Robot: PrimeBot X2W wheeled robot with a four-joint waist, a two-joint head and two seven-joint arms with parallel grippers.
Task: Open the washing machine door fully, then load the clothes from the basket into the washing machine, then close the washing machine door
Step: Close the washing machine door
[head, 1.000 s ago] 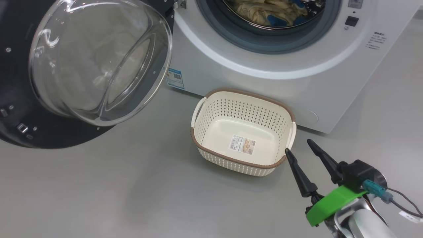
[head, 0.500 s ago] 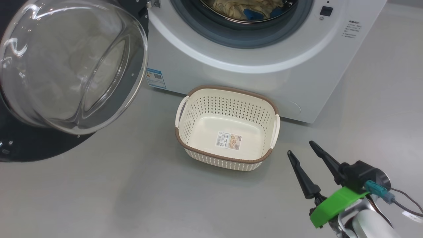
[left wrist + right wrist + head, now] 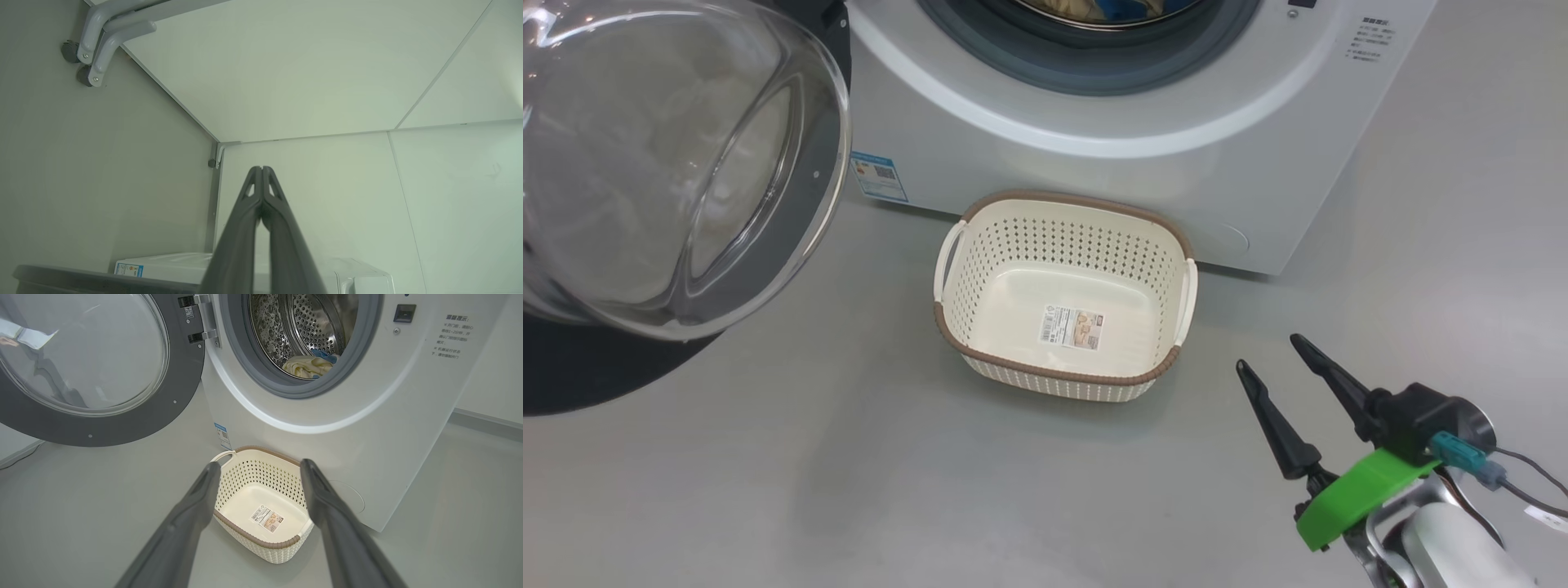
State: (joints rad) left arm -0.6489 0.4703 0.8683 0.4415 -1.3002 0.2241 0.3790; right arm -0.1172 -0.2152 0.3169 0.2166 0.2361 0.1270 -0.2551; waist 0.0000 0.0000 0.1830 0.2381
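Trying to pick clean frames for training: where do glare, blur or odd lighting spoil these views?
Head view: bright glare streaks on the door glass, basket sharp. Left wrist view: dim, greenish, the left tool soft-edged. Right wrist view: the right tool blurred, washer sharp.

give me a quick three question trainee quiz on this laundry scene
1. True or false: the basket holds clothes.
2. Multiple choice: the clothes lie A) in the steel drum; B) in the basket; C) some in each.
3. Short answer: which step of the task is not yet done?

Key:
1. False. The basket holds nothing but its label sticker.
2. A.
3. Closing the washing machine door, which stands wide open.
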